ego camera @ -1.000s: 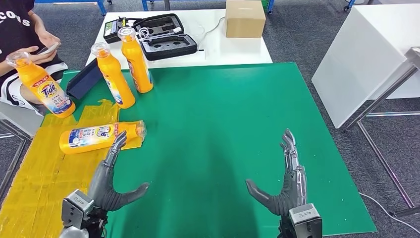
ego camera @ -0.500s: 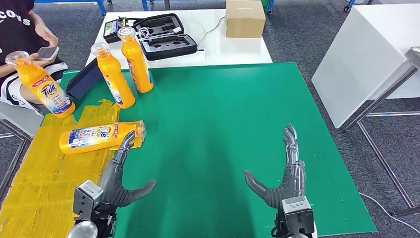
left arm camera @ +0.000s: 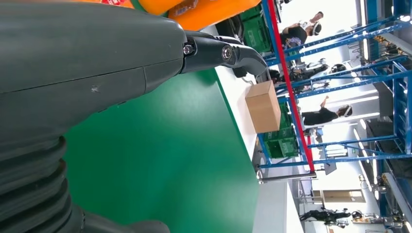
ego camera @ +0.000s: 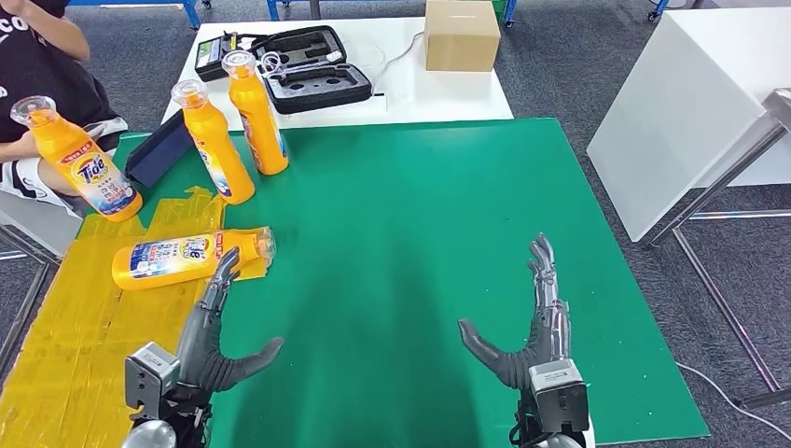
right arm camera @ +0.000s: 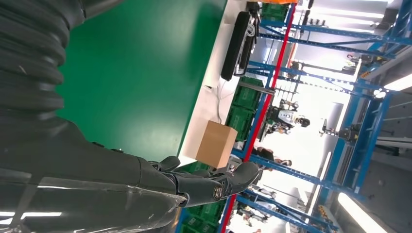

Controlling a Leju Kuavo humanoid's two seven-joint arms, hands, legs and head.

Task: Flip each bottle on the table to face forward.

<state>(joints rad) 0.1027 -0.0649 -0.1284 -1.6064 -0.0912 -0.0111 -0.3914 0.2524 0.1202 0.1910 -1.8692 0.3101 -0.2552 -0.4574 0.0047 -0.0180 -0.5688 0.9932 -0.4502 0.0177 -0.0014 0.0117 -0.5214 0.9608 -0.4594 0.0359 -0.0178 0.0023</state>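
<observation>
One orange Tide bottle (ego camera: 187, 257) lies on its side on the yellow sheet (ego camera: 75, 327), cap toward the green mat (ego camera: 410, 215). Three more orange bottles stand upright: one at the far left (ego camera: 79, 163), one beside the dark box (ego camera: 215, 145), one further back (ego camera: 256, 117). My left hand (ego camera: 213, 327) is open, fingers stretched out, their tips high above the table. In the left wrist view the orange bottle (left arm camera: 204, 9) shows just beyond my fingers (left arm camera: 218, 51). My right hand (ego camera: 532, 327) is open above the mat at the front right, holding nothing.
A person sits at the far left (ego camera: 37, 56) behind the leftmost bottle. A white table holds an open black case (ego camera: 312, 70) and a cardboard box (ego camera: 462, 33). A dark flat box (ego camera: 159, 149) lies near the standing bottles. A white table (ego camera: 690, 103) stands at the right.
My left hand went a little to the right, then back to the left. The right hand sank slightly. The person's hands moved away from the phone.
</observation>
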